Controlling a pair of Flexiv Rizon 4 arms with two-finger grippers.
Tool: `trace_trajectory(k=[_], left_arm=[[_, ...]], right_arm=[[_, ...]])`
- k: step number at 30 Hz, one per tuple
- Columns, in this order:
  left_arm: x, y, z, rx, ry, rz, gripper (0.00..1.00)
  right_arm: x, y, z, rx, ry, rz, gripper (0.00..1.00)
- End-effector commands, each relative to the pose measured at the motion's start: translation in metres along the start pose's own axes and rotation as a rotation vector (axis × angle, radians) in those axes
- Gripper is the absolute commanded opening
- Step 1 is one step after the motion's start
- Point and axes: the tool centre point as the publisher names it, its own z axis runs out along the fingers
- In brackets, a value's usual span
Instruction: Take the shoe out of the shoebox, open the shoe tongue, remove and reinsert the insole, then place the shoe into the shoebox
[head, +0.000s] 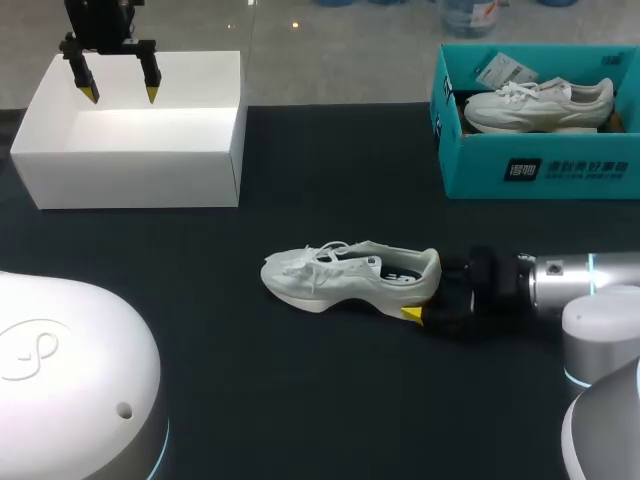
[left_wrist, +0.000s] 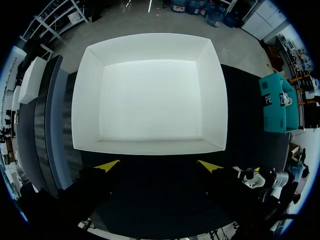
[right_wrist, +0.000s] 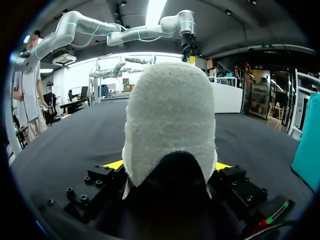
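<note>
A white sneaker (head: 340, 275) lies on its sole in the middle of the black table, toe toward my left side. My right gripper (head: 422, 292) comes in low from the right and straddles the heel. In the right wrist view the fuzzy heel (right_wrist: 170, 115) fills the gap between the fingers of my right gripper (right_wrist: 167, 166), a yellow tip showing on either side; contact on both sides is not visible. My left gripper (head: 121, 93) hangs open and holding nothing over the open white shoebox (head: 130, 170). From the left wrist the box (left_wrist: 150, 147) lies ahead of my left gripper (left_wrist: 159, 166).
A teal shoebox (head: 540, 170) stands at the back right with a second pale sneaker (head: 540, 100) and tags inside. White robot bases sit at the near left and near right corners. Dark tabletop stretches between the two boxes and the shoe.
</note>
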Motion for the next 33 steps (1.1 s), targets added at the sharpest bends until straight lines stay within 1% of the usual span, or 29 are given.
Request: trace_trajectory(k=[1,8,13,15,19,25,29,33], left_arm=[[0.000,0.000,0.000,0.000,-0.001,0.000,1.00],[0.000,0.000,0.000,0.000,-0.001,0.000,1.00],[0.000,0.000,0.000,0.000,-0.001,0.000,1.00],[0.000,0.000,0.000,0.000,-0.001,0.000,1.00],[0.000,0.000,0.000,0.000,-0.001,0.000,1.00],[0.000,0.000,0.000,0.000,-0.001,0.000,1.00],[0.000,0.000,0.000,0.000,-0.001,0.000,1.00],[0.000,0.000,0.000,0.000,-0.001,0.000,1.00]], right_arm=[[-0.002,-0.003,0.002,-0.002,0.011,-0.004,0.00],[0.001,-0.002,-0.013,0.000,0.027,-0.033,0.00],[0.005,0.003,-0.026,0.010,0.065,-0.057,0.00],[0.007,0.004,-0.029,0.006,0.102,-0.060,0.00],[0.015,0.002,-0.030,0.008,0.160,-0.066,0.00],[0.028,-0.004,-0.031,0.011,0.207,-0.056,0.00],[0.035,-0.007,-0.030,0.031,0.221,-0.047,0.00],[0.036,-0.012,-0.030,0.030,0.222,-0.039,0.00]])
